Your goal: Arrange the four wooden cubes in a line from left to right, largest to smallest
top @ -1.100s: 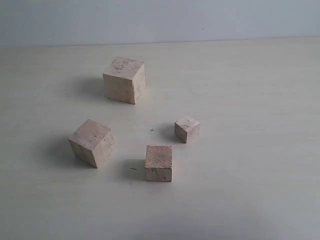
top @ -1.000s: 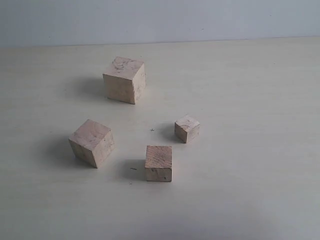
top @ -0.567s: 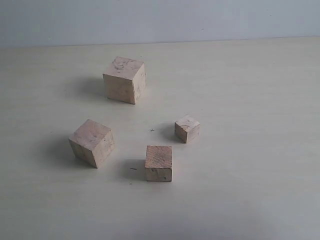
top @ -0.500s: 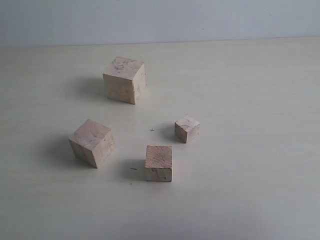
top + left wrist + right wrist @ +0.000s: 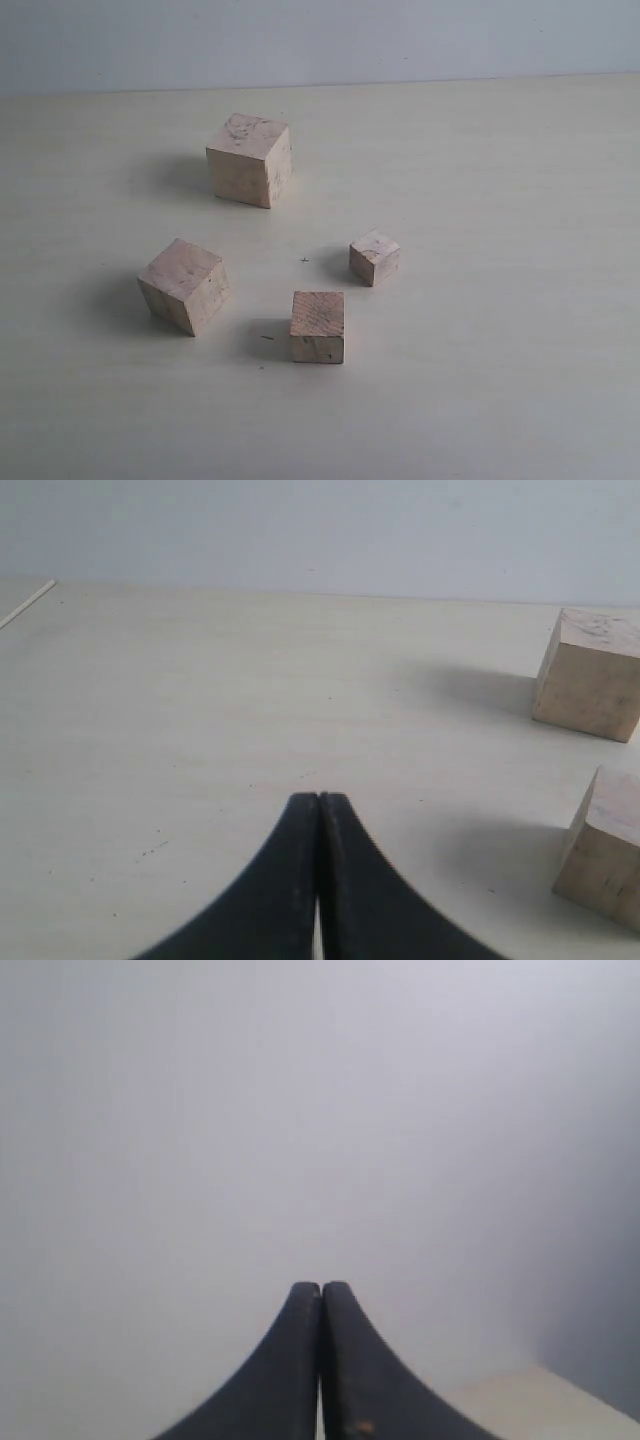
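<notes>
No cube has moved since the earlier frame. On the table, the largest cube sits farthest back. The second cube lies in front of it to the left, the third cube in front to the right, and the smallest cube further right. The left gripper and right gripper are both closed and empty.

We saw a pale tabletop against a plain grey wall, which suggested a lab test bench
</notes>
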Controlling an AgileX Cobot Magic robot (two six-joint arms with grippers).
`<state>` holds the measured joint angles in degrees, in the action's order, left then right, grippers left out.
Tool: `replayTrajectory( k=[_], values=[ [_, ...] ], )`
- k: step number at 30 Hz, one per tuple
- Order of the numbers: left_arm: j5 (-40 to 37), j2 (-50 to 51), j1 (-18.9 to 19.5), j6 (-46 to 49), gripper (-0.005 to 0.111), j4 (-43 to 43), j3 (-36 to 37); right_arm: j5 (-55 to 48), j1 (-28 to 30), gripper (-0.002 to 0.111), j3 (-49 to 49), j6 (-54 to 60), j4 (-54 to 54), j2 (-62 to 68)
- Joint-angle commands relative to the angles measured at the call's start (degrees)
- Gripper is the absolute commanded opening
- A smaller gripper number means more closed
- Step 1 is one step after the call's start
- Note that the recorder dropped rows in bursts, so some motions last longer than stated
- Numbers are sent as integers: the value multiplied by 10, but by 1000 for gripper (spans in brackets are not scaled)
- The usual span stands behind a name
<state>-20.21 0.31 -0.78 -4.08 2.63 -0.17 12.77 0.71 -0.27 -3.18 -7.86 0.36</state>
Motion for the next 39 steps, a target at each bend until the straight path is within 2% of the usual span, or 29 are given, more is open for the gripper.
replayTrajectory(
  k=[1, 4, 8, 15, 17, 19, 22, 24, 26, 30, 34, 37, 39],
  values=[
    [0, -3, -4, -5, 0, 0, 2, 93, -1, 0, -12, -59, -24, -4],
    [0, -3, -4, -5, 0, 0, 2, 4, -1, 0, -72, -59, -24, 5],
    [0, -3, -4, -5, 0, 0, 2, -84, -1, 0, -178, -59, -24, 85],
    [0, -3, -4, -5, 0, 0, 2, -256, -1, 0, -408, -40, -28, 313],
    [0, -3, -4, -5, 0, 0, 2, -352, -1, 0, -474, -12, -73, 382],
    [0, -3, -4, -5, 0, 0, 2, -462, -7, 0, -527, 55, -163, 454],
    [0, -3, -4, -5, 0, 0, 2, -573, -37, 0, -562, 125, -304, 552],
    [0, -3, -4, -5, 0, 0, 2, -605, -55, 0, -565, 133, -375, 603],
    [0, -3, -4, -5, 0, 0, 2, -609, -63, 0, -566, 137, -388, 638],
    [0, -3, -4, -5, 0, 0, 2, -577, -63, 0, -566, 151, -388, 701],
    [0, -3, -4, -5, 0, 0, 2, -548, -63, 0, -566, 162, -480, 749],
    [0, -3, -4, -5, 0, 0, 2, -549, -78, 1, -572, 365, -595, 782],
    [0, -3, -4, -5, 0, 0, 2, -569, -106, 8, -587, 491, -646, 808]
  ],
)
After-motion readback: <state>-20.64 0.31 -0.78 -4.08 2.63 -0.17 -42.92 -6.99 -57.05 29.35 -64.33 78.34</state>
